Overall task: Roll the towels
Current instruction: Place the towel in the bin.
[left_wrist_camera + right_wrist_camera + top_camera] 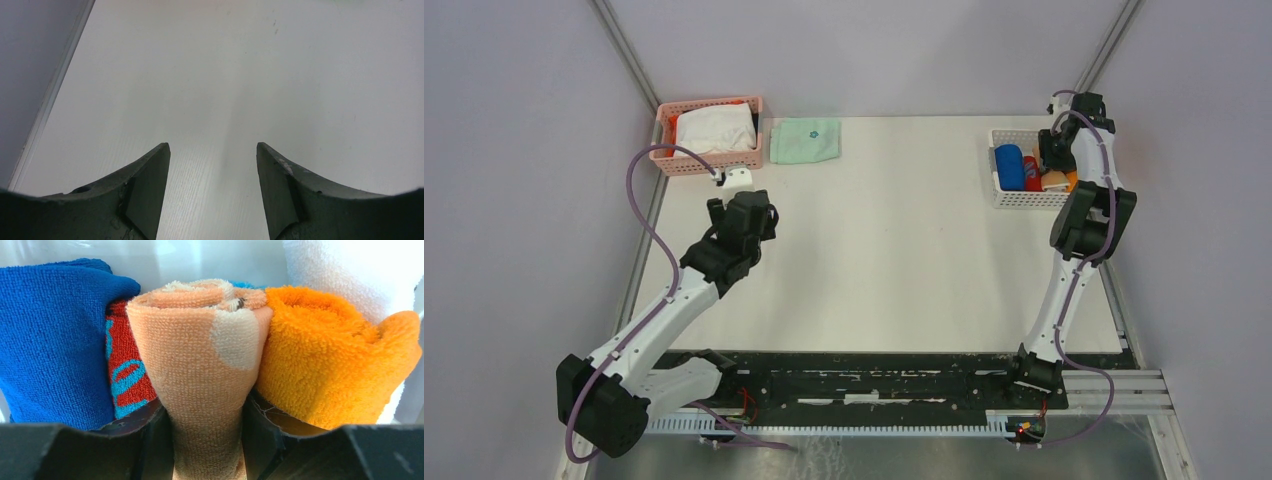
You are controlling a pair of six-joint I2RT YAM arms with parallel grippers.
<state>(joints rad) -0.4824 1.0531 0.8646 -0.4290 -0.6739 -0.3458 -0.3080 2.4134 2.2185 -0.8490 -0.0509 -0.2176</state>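
My right gripper (207, 420) is opening around a rolled peach towel (200, 355) and has it between both fingers inside the white basket (1016, 198) at the far right. A rolled royal blue towel (50, 340) stands to its left and a rolled bright orange towel (330, 355) to its right. A red and light-blue patterned roll (125, 375) is wedged between the blue and the peach. In the top view the blue roll (1010, 166) shows in the basket; the right gripper's fingers are hidden by its wrist. My left gripper (212, 150) is open and empty over the bare table, near the pink basket.
A pink basket (669, 110) holding white cloth (714, 130) stands at the far left. A folded mint-green cloth (805, 140) lies beside it. A white towel (350, 270) rises behind the orange roll. The table's left edge and rail run close to the left arm.
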